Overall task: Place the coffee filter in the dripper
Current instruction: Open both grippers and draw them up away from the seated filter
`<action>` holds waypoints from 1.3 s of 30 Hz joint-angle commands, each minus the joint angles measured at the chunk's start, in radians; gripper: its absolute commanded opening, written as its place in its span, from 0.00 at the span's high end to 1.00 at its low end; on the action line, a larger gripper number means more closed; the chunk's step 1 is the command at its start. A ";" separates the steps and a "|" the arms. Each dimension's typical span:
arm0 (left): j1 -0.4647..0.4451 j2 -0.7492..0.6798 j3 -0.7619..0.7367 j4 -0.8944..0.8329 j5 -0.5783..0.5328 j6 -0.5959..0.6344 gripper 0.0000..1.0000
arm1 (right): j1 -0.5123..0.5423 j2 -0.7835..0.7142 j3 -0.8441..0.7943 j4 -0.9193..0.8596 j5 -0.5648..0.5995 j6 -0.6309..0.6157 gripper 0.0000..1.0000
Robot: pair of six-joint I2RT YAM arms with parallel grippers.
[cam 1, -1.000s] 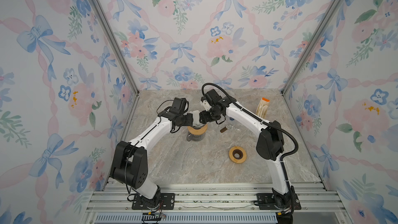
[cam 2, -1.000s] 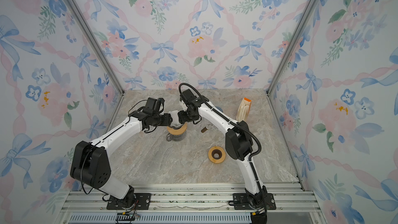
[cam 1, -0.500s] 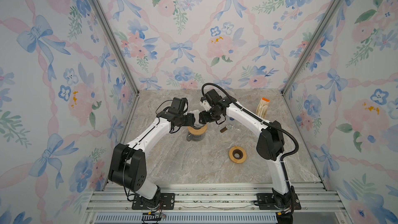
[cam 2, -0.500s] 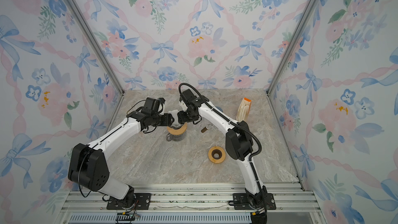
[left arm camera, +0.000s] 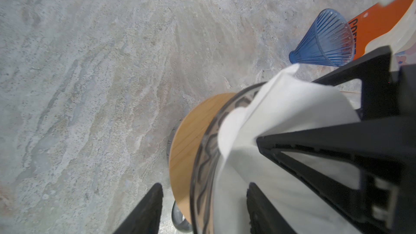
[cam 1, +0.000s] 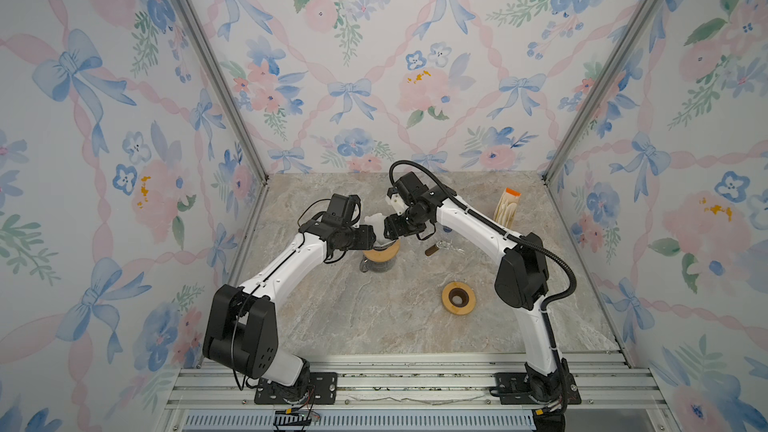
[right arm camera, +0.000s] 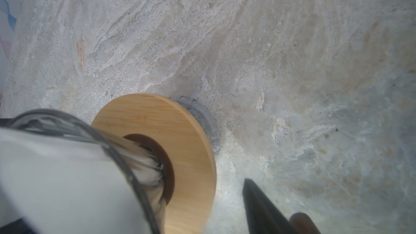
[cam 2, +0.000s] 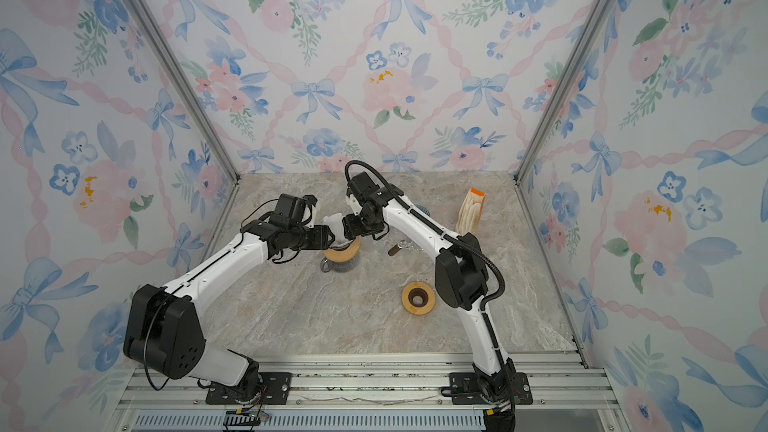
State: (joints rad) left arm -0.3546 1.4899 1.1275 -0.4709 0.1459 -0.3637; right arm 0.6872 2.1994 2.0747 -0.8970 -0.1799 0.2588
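Table point(cam 1: 374, 326): marble-look top; the dripper point(left arm camera: 203, 167) stands toward its back, and every place below is given from that dripper
Left arm: reaches the dripper from the left of a top view; left gripper point(left arm camera: 204, 186) has its claw apart, one finger outside the wooden collar point(left arm camera: 184, 149) with a gap showing, the other inside by the coffee filter point(left arm camera: 281, 120)
Right arm: reaches the dripper from behind and to the right; right gripper point(cam 1: 390, 229) has its claw apart, astride the filter's upper edge; no pinch shows
Filter pack point(cam 1: 509, 209): orange-topped; well apart, behind and right of the dripper
Dripper: clear glass cone in the round wooden collar, set on a glass vessel
Spare wooden ring point(cam 1: 458, 297): flat on the table, in front and right of the dripper
Coffee filter: white paper, tip down inside the dripper; upper edge folded, standing above the rim
Blue ribbed cone point(left arm camera: 324, 39): upright, right of and a little behind the dripper
Step in hand: seating the paper; it looks mostly in
Next move: likely pressing the paper against the glass, then lifting both claws clear without dragging it out
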 commanded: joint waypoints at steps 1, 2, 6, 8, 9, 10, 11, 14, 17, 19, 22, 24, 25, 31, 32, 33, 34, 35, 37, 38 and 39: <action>0.003 -0.014 0.005 -0.030 -0.017 -0.003 0.39 | -0.004 -0.027 0.019 -0.025 -0.007 0.003 0.33; 0.005 -0.014 0.015 -0.030 -0.021 -0.003 0.39 | -0.004 -0.030 0.022 -0.022 -0.012 0.006 0.32; 0.004 -0.001 0.068 -0.029 -0.026 -0.007 0.37 | -0.003 -0.043 0.034 -0.010 -0.036 0.010 0.32; 0.004 0.011 0.100 -0.028 -0.020 -0.009 0.36 | -0.003 -0.056 0.034 0.001 -0.049 0.009 0.32; 0.005 0.014 0.112 -0.029 -0.017 -0.009 0.36 | -0.004 -0.068 0.026 0.014 -0.049 0.008 0.32; 0.005 0.018 0.123 -0.028 -0.017 -0.009 0.35 | -0.003 -0.085 0.009 0.034 -0.050 0.009 0.32; 0.004 0.020 0.132 -0.028 -0.018 -0.009 0.34 | -0.003 -0.105 -0.009 0.056 -0.047 0.011 0.32; 0.003 0.020 0.149 -0.028 -0.020 -0.009 0.34 | -0.010 -0.148 -0.046 0.098 -0.034 0.023 0.32; 0.004 0.013 0.162 -0.029 -0.017 -0.007 0.34 | -0.018 -0.190 -0.084 0.135 -0.029 0.031 0.31; 0.004 0.002 0.169 -0.029 -0.015 -0.008 0.33 | -0.023 -0.219 -0.116 0.163 -0.029 0.036 0.31; 0.003 -0.023 0.178 -0.028 -0.007 -0.015 0.33 | -0.030 -0.274 -0.178 0.218 -0.033 0.045 0.31; 0.004 -0.045 0.181 -0.025 0.006 -0.013 0.33 | -0.036 -0.325 -0.240 0.263 -0.035 0.055 0.30; 0.003 -0.057 0.181 -0.024 0.015 -0.006 0.33 | -0.041 -0.355 -0.281 0.291 -0.035 0.060 0.30; -0.017 -0.151 0.133 0.008 0.037 0.043 0.29 | -0.075 -0.524 -0.481 0.378 -0.049 0.073 0.31; -0.021 -0.170 0.118 0.019 0.046 0.047 0.28 | -0.082 -0.553 -0.515 0.382 -0.046 0.073 0.31; -0.027 -0.186 0.105 0.029 0.053 0.052 0.27 | -0.088 -0.589 -0.541 0.384 -0.044 0.075 0.31; -0.034 -0.203 0.090 0.040 0.058 0.058 0.26 | -0.094 -0.622 -0.576 0.384 -0.038 0.077 0.31; -0.042 -0.222 0.071 0.053 0.063 0.064 0.24 | -0.103 -0.654 -0.611 0.383 -0.029 0.080 0.31; -0.056 -0.253 0.042 0.069 0.067 0.079 0.21 | -0.119 -0.711 -0.671 0.381 -0.014 0.093 0.31; -0.063 -0.269 0.026 0.075 0.068 0.087 0.20 | -0.132 -0.741 -0.704 0.380 -0.012 0.102 0.31; -0.071 -0.281 0.011 0.084 0.070 0.091 0.19 | -0.141 -0.766 -0.730 0.379 -0.013 0.110 0.32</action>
State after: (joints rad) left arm -0.4103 1.2324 1.1812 -0.4191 0.1921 -0.3126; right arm 0.5732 1.5002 1.4055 -0.5323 -0.2092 0.3378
